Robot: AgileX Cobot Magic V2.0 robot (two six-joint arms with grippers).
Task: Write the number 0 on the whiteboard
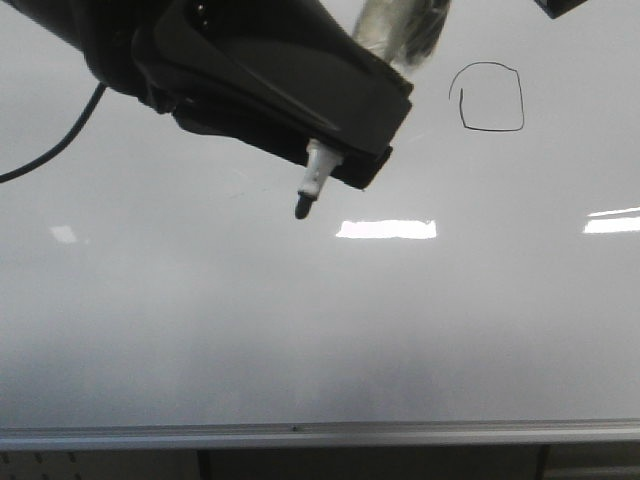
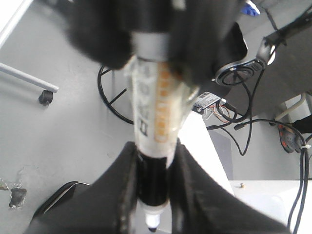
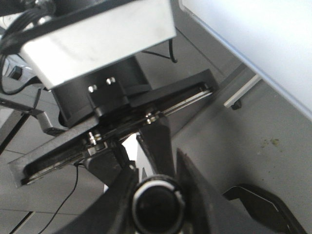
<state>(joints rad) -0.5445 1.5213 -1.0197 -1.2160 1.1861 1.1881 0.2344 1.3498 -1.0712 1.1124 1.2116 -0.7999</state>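
Observation:
The whiteboard [image 1: 200, 320] fills the front view, glossy and pale grey. The number 0 [image 1: 490, 97], a thin black boxy loop, is drawn at its upper right. My left gripper [image 1: 355, 165] reaches in from the upper left and is shut on a marker [image 1: 318, 175], whose dark tip [image 1: 303, 208] points down-left, well left of and below the 0. In the left wrist view the marker [image 2: 153, 126] sits clamped between the black fingers [image 2: 117, 195]. My right gripper [image 3: 156, 195] is shut on a round black cap [image 3: 157, 204]. Only its dark corner [image 1: 565, 5] shows at the front view's top right.
A silver rail [image 1: 320, 434] runs along the board's lower edge. Bright light reflections [image 1: 387, 229] lie on the board. A black cable [image 1: 50, 150] hangs at the left. The wrist views show floor, cables [image 2: 243, 131] and a wheeled stand leg [image 2: 45, 96].

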